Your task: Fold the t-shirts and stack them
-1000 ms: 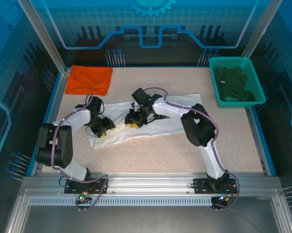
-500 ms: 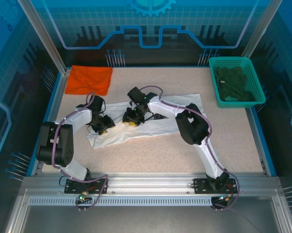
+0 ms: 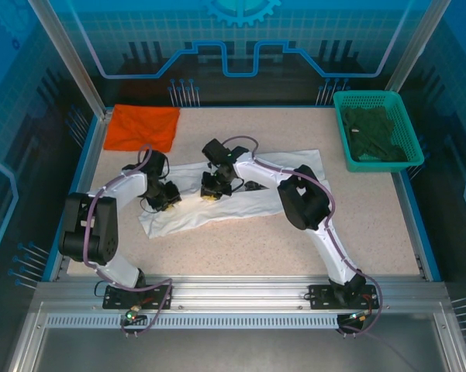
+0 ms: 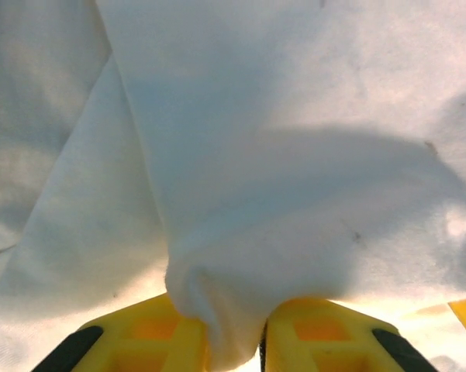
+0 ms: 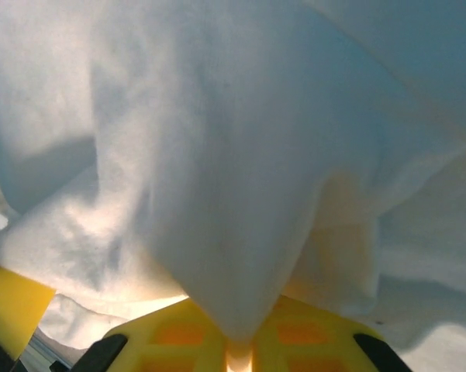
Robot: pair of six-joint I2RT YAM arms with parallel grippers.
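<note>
Both grippers pinched on white t-shirt – fold lift pending

The white t-shirt (image 3: 283,172) is spread across the frame centre, and the orange t-shirt (image 3: 143,126) is folded at upper left. A tuck of white cloth is clamped by the left gripper (image 4: 233,341) and another by the right gripper (image 5: 236,349). Both pinches look narrow. Risk: a thin bite could slip out on the lift, or two layers could be caught at once, so the fold would be dragged crooked. Uneven pulling would bunch the cloth between the arms. Versus a second ago, both jaws have been closed onto the cloth and the right arm's elbow has been swung left in the frame – the shirt outline is barely changed.
</note>
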